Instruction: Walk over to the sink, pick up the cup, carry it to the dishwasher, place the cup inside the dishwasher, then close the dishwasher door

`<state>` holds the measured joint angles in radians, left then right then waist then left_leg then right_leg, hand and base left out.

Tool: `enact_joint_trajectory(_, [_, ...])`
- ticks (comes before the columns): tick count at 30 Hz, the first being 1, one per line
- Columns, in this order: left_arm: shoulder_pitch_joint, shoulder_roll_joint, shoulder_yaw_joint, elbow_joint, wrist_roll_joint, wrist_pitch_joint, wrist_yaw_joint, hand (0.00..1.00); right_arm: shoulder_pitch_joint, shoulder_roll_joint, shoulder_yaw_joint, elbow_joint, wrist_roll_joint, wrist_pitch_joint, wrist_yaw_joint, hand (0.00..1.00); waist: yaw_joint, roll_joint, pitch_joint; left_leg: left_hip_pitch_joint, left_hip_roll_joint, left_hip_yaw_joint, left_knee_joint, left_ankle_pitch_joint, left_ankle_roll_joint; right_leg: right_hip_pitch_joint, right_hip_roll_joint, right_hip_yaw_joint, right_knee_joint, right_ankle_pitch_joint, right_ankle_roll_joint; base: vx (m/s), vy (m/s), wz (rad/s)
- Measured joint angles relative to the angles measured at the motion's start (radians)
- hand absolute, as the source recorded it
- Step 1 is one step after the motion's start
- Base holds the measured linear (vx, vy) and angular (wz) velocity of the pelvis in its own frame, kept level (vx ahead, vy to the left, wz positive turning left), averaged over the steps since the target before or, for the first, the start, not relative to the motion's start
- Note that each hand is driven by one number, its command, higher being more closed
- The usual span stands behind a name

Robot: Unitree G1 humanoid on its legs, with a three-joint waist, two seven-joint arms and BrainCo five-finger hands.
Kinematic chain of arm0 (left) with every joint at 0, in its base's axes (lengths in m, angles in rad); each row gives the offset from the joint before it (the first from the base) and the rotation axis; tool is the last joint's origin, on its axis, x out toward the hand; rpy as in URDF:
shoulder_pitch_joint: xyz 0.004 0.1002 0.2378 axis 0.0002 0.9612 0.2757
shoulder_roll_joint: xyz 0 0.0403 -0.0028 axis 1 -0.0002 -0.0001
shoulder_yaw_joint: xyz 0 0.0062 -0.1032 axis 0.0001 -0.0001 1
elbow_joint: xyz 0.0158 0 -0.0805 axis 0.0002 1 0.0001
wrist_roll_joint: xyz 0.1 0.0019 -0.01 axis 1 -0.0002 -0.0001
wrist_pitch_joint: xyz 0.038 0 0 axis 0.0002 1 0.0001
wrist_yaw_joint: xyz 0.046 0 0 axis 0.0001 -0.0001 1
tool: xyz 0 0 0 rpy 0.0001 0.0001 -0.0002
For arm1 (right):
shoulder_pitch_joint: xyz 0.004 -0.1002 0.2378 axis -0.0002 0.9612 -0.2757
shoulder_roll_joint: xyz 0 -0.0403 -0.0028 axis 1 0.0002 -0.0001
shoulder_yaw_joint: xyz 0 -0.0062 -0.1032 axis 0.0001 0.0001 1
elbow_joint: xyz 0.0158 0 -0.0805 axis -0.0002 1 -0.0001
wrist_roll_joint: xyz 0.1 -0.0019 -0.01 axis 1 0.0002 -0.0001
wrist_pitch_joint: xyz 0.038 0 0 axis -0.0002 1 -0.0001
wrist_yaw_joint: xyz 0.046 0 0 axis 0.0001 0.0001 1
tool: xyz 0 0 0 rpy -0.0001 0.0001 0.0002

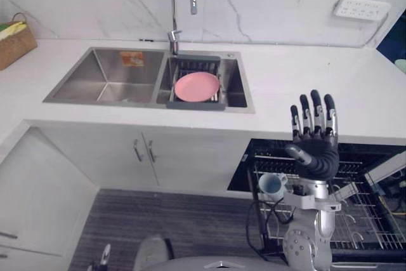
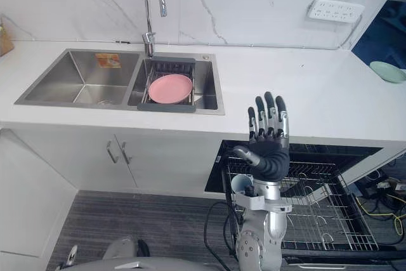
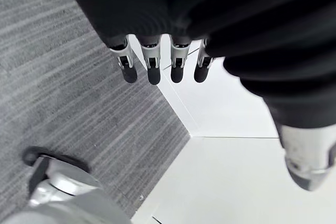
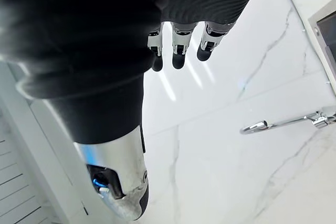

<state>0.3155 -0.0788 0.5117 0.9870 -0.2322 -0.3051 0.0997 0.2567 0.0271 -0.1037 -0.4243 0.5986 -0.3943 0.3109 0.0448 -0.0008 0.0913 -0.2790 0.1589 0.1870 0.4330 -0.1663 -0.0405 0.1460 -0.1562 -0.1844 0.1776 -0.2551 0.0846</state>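
Note:
A pale cup [image 1: 271,185] sits at the left side of the pulled-out dishwasher rack [image 1: 371,220], under the counter and to the right of the sink. My right hand [image 1: 316,150] is raised upright in front of the rack, a little above and to the right of the cup. Its fingers [image 4: 178,51] are straight and hold nothing. In the right eye view the wrist partly hides the cup [image 2: 242,184]. My left hand [image 3: 152,66] hangs over the grey floor with straight fingers, holding nothing.
The steel double sink [image 1: 101,77] holds a pink plate [image 1: 197,86] on a drain rack in its right basin, below the faucet [image 1: 181,4]. A wicker basket [image 1: 14,42] stands at the far left, a green dish [image 2: 387,71] at the far right. White cabinet doors [image 1: 143,153] sit below the sink.

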Motion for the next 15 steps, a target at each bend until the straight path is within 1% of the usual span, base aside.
enact_joint_trajectory(1, [0.012,0.000,-0.002,0.009,0.001,-0.001,-0.001,0.00,0.000,0.001,0.007,0.001,-0.010,0.001,-0.016,0.00,0.008,-0.001,0.000,0.000,-0.003,-0.046,-0.063,0.060,-0.029,0.002,-0.017,0.050,-0.012,-0.009,0.015,0.20,0.276,-0.42])
enact_joint_trajectory(2, [0.018,-0.001,-0.004,0.009,0.002,-0.004,-0.001,0.00,0.000,0.001,0.008,0.002,-0.014,0.003,-0.021,0.00,0.008,-0.004,-0.002,0.003,-0.009,-0.042,-0.072,0.106,-0.046,0.006,-0.029,0.073,-0.020,-0.013,0.021,0.26,0.320,-0.40])
enact_joint_trajectory(3, [0.017,-0.004,-0.007,0.002,0.007,-0.014,0.001,0.00,-0.004,0.001,0.021,0.009,-0.015,0.004,-0.031,0.00,0.010,-0.024,-0.009,0.007,-0.043,-0.005,-0.046,0.080,-0.019,0.007,-0.068,0.107,-0.038,-0.022,0.018,0.29,0.300,-0.35])
enact_joint_trajectory(4, [0.016,-0.009,-0.006,-0.008,0.027,-0.025,-0.001,0.00,-0.013,-0.002,0.029,0.008,-0.018,0.004,-0.030,0.00,0.010,-0.022,-0.009,-0.010,-0.046,0.019,0.006,0.028,0.001,0.012,-0.073,0.129,-0.051,-0.006,-0.007,0.38,0.389,-0.47])
enact_joint_trajectory(5, [0.010,-0.008,-0.007,-0.009,0.048,-0.029,-0.006,0.00,-0.018,-0.002,0.043,0.008,-0.025,0.005,-0.029,0.00,0.006,-0.023,-0.007,-0.025,-0.045,0.036,0.074,-0.020,0.023,0.017,-0.085,0.163,-0.054,0.042,0.023,0.32,0.331,-0.41])
enact_joint_trajectory(6, [-0.003,-0.006,-0.004,-0.011,0.059,-0.029,-0.011,0.00,-0.012,0.000,0.042,0.008,-0.025,0.004,-0.028,0.00,0.004,-0.025,-0.008,-0.016,-0.049,0.049,0.099,-0.052,0.035,0.024,-0.096,0.179,-0.046,0.072,0.045,0.38,0.446,-0.35])
enact_joint_trajectory(7, [-0.019,0.007,-0.010,-0.011,0.061,-0.030,-0.021,0.00,-0.012,0.000,0.030,0.008,-0.022,0.004,-0.026,0.00,0.001,-0.033,-0.014,0.014,-0.068,0.062,0.089,-0.083,0.046,0.015,-0.113,0.187,0.000,0.095,0.045,0.31,0.356,-0.23])
enact_joint_trajectory(8, [-0.026,0.015,-0.015,-0.007,0.061,-0.029,-0.021,0.00,-0.013,0.001,0.018,0.008,-0.019,0.004,-0.022,0.00,0.000,-0.040,-0.019,0.036,-0.080,0.072,0.070,-0.089,0.053,-0.005,-0.124,0.190,0.050,0.105,0.042,0.31,0.333,-0.22])
enact_joint_trajectory(9, [-0.041,0.033,-0.033,0.010,0.061,-0.027,-0.023,0.00,-0.022,0.000,-0.009,0.011,-0.015,0.004,-0.014,0.00,-0.010,-0.046,-0.019,0.098,-0.106,0.087,0.013,-0.091,0.060,-0.071,-0.143,0.202,0.210,0.137,0.040,0.25,0.201,-0.20])
enact_joint_trajectory(10, [-0.040,0.046,-0.049,0.018,0.061,-0.018,-0.028,0.00,-0.026,0.001,-0.024,0.011,-0.016,0.004,-0.010,0.00,-0.026,-0.042,-0.017,0.165,-0.124,0.106,-0.053,-0.080,0.078,-0.163,-0.164,0.204,0.412,0.202,0.038,0.29,0.200,-0.21])
enact_joint_trajectory(11, [-0.037,0.050,-0.051,0.017,0.060,-0.016,-0.030,0.00,-0.025,0.001,-0.025,0.013,-0.016,0.004,-0.009,0.00,-0.035,-0.042,-0.017,0.201,-0.134,0.114,-0.085,-0.078,0.082,-0.212,-0.169,0.202,0.515,0.213,0.026,0.34,0.187,-0.23])
enact_joint_trajectory(12, [-0.034,0.058,-0.053,0.017,0.059,-0.007,-0.038,0.00,-0.025,0.001,-0.025,0.018,-0.018,0.003,-0.006,0.00,-0.051,-0.046,-0.020,0.262,-0.141,0.122,-0.135,-0.073,0.083,-0.284,-0.147,0.193,0.655,0.196,0.019,0.25,0.125,-0.15])
enact_joint_trajectory(13, [-0.034,0.063,-0.063,0.017,0.060,-0.004,-0.040,0.00,-0.025,0.001,-0.026,0.021,-0.018,0.003,-0.006,0.00,-0.060,-0.046,-0.021,0.285,-0.139,0.126,-0.157,-0.072,0.084,-0.308,-0.128,0.183,0.687,0.181,0.016,0.24,0.095,-0.10])
enact_joint_trajectory(14, [-0.042,0.069,-0.081,0.016,0.060,-0.001,-0.041,0.00,-0.025,0.001,-0.031,0.022,-0.018,0.001,-0.005,0.00,-0.074,-0.046,-0.023,0.320,-0.136,0.131,-0.195,-0.070,0.083,-0.352,-0.089,0.137,0.699,0.135,0.013,0.24,0.067,-0.08])
enact_joint_trajectory(15, [-0.053,0.070,-0.082,0.014,0.060,0.000,-0.041,0.00,-0.024,0.002,-0.040,0.022,-0.017,0.000,-0.003,0.00,-0.080,-0.046,-0.023,0.347,-0.134,0.139,-0.225,-0.068,0.080,-0.388,-0.064,0.070,0.658,0.095,0.012,0.27,0.048,-0.08])
